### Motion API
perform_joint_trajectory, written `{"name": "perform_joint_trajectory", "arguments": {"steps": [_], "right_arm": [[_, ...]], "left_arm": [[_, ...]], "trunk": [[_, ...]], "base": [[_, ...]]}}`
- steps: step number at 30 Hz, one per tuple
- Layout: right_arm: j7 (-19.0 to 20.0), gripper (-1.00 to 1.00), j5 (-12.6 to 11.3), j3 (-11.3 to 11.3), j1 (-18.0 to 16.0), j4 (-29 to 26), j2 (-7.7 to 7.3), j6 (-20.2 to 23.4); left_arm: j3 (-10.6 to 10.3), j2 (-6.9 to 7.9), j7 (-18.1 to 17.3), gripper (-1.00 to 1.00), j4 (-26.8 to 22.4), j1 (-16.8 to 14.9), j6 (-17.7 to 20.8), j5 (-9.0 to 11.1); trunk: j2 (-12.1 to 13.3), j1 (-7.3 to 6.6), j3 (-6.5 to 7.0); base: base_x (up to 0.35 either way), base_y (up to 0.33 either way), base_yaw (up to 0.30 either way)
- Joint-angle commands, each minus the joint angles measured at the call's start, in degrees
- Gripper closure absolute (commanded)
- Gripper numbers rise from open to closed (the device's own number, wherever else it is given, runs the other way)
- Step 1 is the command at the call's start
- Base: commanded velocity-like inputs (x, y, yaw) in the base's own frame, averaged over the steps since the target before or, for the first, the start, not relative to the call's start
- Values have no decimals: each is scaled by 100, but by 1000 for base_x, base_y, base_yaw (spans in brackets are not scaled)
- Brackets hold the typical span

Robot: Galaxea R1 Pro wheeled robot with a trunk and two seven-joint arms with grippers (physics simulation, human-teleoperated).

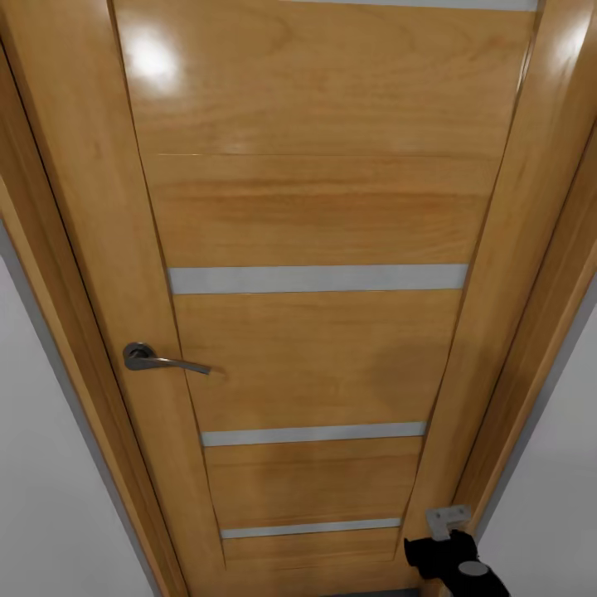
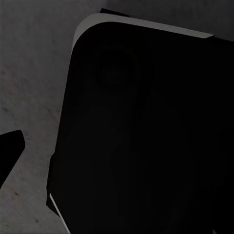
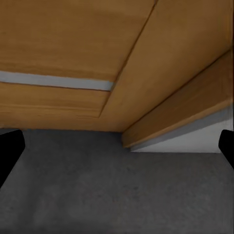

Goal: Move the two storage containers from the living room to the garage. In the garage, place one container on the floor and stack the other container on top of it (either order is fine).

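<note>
The two storage containers are out of view. My right gripper (image 3: 117, 156) is open, its dark fingertips (image 3: 9, 151) far apart at the frame's edges with nothing between them, hovering low over dark grey concrete floor (image 3: 117, 195) at the foot of a wooden door. Of my left gripper (image 2: 117, 161) one fingertip (image 2: 9, 153) shows, set wide to the side. It hangs over the same speckled floor (image 2: 29, 73), next to a large black part of my own body (image 2: 146, 136).
A closed wooden panel door (image 1: 315, 249) with grey strips stands right in front of me, its lever handle (image 1: 153, 358) at the left. White walls (image 1: 50, 464) flank the frame. My right arm (image 1: 452, 564) reaches toward the door's lower right corner.
</note>
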Motion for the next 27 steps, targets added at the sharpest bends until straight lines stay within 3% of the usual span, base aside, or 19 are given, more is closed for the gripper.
{"name": "perform_joint_trajectory", "arguments": {"steps": [1,9,23,25,27], "right_arm": [[62,-100,24,12,0,-183,-1,153],[308,-100,29,16,0,-689,-6,718],[319,-100,36,88,-7,-732,14,760],[301,-100,79,212,-183,-734,66,718],[286,-100,104,462,-647,-728,87,704]], "left_arm": [[-2,-1,0,-100,-7,1,-11,34],[4,-4,0,-100,-7,1,-11,38],[7,-10,9,-100,-9,1,-11,37],[5,-4,9,-100,-11,1,-11,39],[6,-2,9,-100,-9,1,-11,41]], "trunk": [[-2,0,-4],[-2,0,-4],[-2,0,-4],[-2,0,-4],[-2,0,-4]], "base": [[0,0,0],[-67,0,0],[-318,0,0],[-146,0,0],[-52,0,0]]}}
